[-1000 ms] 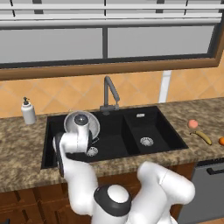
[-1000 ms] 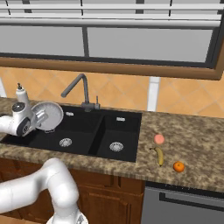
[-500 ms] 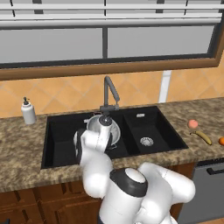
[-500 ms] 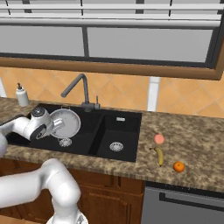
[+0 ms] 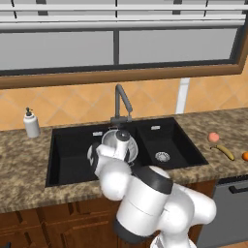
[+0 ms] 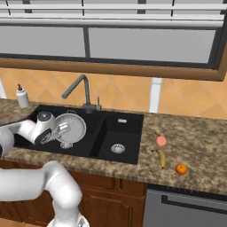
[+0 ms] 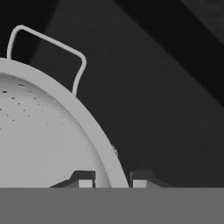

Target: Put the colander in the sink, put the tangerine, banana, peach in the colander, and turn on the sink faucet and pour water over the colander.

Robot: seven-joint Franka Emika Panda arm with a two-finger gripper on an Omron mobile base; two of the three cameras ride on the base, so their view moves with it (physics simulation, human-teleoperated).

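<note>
I have the colander (image 6: 71,128) pinched by its rim: in the hand view the gripper (image 7: 112,178) straddles the rim edge, one fingertip (image 7: 85,178) inside the bowl and the other outside, jaws narrow on the thin wall. The colander (image 5: 119,144) hangs tilted over the left basin of the sink (image 6: 126,154), near the divider and under the faucet (image 6: 78,90); I can't tell whether it touches the basin floor.

I judge it light and stiff, a thin perforated shell that won't flex, but a smooth rim held from one side can pivot between the pads, so I'd lower it slowly and level it before letting go. The wire loop handle (image 7: 48,48) on the far rim is another place to take it, though the rim grip I have looks adequate.

The peach (image 6: 161,141), banana (image 6: 161,158) and tangerine (image 6: 180,169) lie on the counter (image 6: 199,146) right of the sink, well apart from the colander. The peach I'd expect to be soft, the tangerine round and apt to roll, and the banana best gripped across its middle.
</note>
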